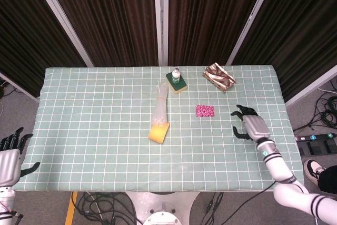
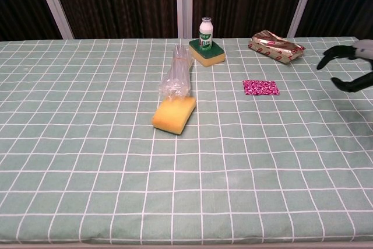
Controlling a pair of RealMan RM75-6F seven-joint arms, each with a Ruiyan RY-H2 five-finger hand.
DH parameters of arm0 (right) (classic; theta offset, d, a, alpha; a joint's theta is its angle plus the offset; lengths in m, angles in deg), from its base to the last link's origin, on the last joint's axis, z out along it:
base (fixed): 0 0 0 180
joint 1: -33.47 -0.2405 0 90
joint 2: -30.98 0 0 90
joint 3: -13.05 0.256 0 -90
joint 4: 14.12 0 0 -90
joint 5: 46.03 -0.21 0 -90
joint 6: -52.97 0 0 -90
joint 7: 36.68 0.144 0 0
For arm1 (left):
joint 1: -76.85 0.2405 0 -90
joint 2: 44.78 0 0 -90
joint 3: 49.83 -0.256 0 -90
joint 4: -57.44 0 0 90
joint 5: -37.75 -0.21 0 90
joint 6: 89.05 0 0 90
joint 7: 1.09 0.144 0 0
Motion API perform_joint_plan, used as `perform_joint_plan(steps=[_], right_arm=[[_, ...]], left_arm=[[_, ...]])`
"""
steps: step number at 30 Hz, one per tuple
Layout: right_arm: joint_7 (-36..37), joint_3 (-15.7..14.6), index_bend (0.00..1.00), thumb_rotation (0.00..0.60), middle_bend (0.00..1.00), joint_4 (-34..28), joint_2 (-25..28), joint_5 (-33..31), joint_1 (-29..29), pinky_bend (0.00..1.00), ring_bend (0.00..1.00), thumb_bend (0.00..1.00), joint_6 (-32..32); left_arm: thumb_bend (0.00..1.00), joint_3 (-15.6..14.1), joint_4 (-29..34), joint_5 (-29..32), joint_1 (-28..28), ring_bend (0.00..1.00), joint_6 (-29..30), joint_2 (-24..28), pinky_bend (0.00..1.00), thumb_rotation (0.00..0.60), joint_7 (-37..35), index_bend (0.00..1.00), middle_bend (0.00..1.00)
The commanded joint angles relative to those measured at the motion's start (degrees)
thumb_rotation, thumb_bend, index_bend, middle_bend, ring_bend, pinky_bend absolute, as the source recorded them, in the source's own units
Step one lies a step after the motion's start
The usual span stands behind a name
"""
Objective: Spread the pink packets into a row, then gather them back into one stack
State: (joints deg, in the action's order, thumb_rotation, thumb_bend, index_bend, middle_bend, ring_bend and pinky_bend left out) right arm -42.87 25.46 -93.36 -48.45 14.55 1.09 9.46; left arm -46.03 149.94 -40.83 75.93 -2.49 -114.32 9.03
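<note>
The pink packets (image 1: pixel 205 110) lie as one small stack on the green checked cloth, right of centre, seen too in the chest view as pink packets (image 2: pixel 260 87). My right hand (image 1: pixel 248 123) hovers over the table a short way to the right of the stack, its fingers spread and holding nothing; in the chest view the right hand (image 2: pixel 349 69) enters at the right edge. My left hand (image 1: pixel 9 154) hangs off the table's front left corner, fingers apart and empty.
A yellow sponge (image 1: pixel 159 132) lies at the centre with a clear plastic sleeve (image 1: pixel 159 104) behind it. A small bottle (image 1: pixel 176 73) stands on a green-and-yellow sponge (image 1: pixel 177 82) at the back. A brown foil packet (image 1: pixel 219 76) lies at the back right.
</note>
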Motion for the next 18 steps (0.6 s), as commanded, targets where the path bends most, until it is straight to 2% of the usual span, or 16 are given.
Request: perform_joint_plan(steps=[1,7,18], right_arm=[[-2.7,1.0,0.23,0.376,0.01,7.7,-6.5,-4.6,-6.0,0.0,0.0,0.47,5.4],[-4.6,1.1,0.23,0.348,0.0,14.8,-11.5,-8.0,-11.1,0.0,0.0,0.46,9.5],[-9.6,-0.4,0.23,0.338,0.0,24.4,-18.4,-11.3,-16.7,0.0,0.0,0.47,11.2]], left_arm=[[0.13,0.1,0.3,0.1,-0.1,0.15,-0.1,0.1,0.17,0.6,0.3,0.27,0.18],[0.13,0.2,0.9,0.3,-0.2,0.15,-0.1,0.5,0.17,0.6,0.9,0.27,0.18],[0.13,0.2,1.4,0.5,0.0,0.15,0.2,0.8,0.17,0.6,1.1,0.27,0.18]])
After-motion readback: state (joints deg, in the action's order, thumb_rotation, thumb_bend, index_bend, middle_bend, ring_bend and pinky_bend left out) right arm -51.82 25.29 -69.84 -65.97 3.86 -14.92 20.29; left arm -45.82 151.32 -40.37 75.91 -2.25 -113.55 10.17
